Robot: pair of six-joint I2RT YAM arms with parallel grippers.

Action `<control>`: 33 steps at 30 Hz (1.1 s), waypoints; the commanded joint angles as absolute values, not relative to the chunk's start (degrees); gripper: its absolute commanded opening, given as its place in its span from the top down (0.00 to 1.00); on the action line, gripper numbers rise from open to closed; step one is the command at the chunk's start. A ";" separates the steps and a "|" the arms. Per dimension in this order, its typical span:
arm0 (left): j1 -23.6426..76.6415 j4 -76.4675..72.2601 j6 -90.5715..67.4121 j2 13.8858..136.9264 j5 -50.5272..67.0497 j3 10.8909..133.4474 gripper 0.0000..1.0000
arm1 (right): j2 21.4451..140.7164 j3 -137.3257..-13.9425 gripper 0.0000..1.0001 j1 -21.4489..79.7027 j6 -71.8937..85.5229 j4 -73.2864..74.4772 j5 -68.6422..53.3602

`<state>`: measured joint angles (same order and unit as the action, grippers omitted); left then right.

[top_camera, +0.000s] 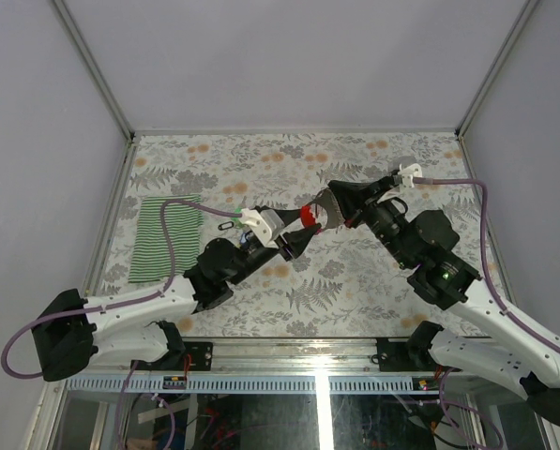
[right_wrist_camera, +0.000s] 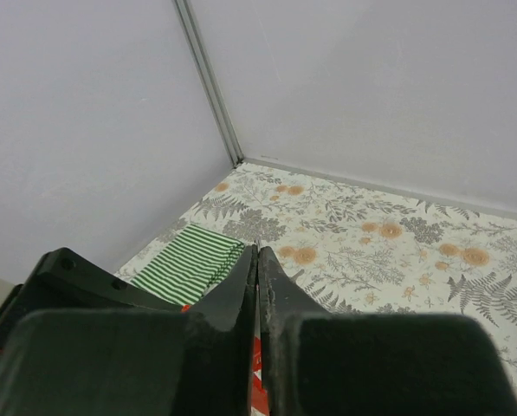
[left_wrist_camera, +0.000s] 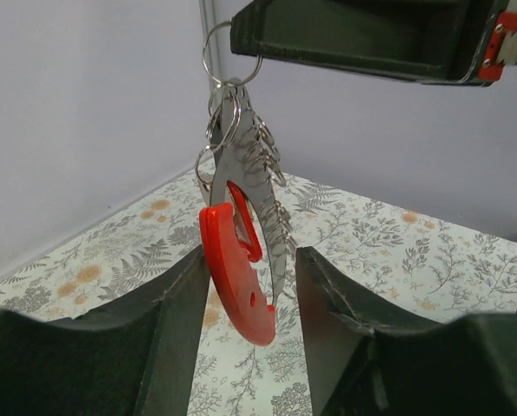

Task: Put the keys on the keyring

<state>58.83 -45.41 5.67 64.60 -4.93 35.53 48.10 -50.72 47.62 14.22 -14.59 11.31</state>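
Observation:
The keyring (left_wrist_camera: 256, 165) is a silvery metal plate with several small split rings and a red plastic tag (left_wrist_camera: 234, 277). It hangs in the air from a top ring pinched by my right gripper (left_wrist_camera: 241, 39), which is shut on it. In the right wrist view the shut fingertips (right_wrist_camera: 256, 253) show a red sliver low between them. My left gripper (left_wrist_camera: 251, 290) is open, and the red tag hangs between its fingers close to the left one. From above, the red tag (top_camera: 308, 217) sits between both grippers. Tiny keys with a green tag (top_camera: 233, 217) lie on the table left of them.
A green-and-white striped cloth (top_camera: 165, 237) lies at the table's left side and also shows in the right wrist view (right_wrist_camera: 189, 263). The floral tablecloth (top_camera: 355, 272) covers the table. Grey walls with metal corner posts (right_wrist_camera: 208, 82) enclose it.

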 commanded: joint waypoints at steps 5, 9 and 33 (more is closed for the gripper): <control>59.09 -52.05 3.20 65.57 -5.33 34.38 0.68 | 45.50 -52.20 1.00 47.72 16.03 -20.21 11.34; 59.00 -53.17 2.27 65.91 -5.70 34.04 0.73 | 45.43 -52.12 1.00 47.71 16.56 -20.14 10.89; 53.77 -23.64 -4.15 64.64 10.33 45.06 1.00 | 41.25 -51.21 0.65 47.72 10.30 -11.55 17.29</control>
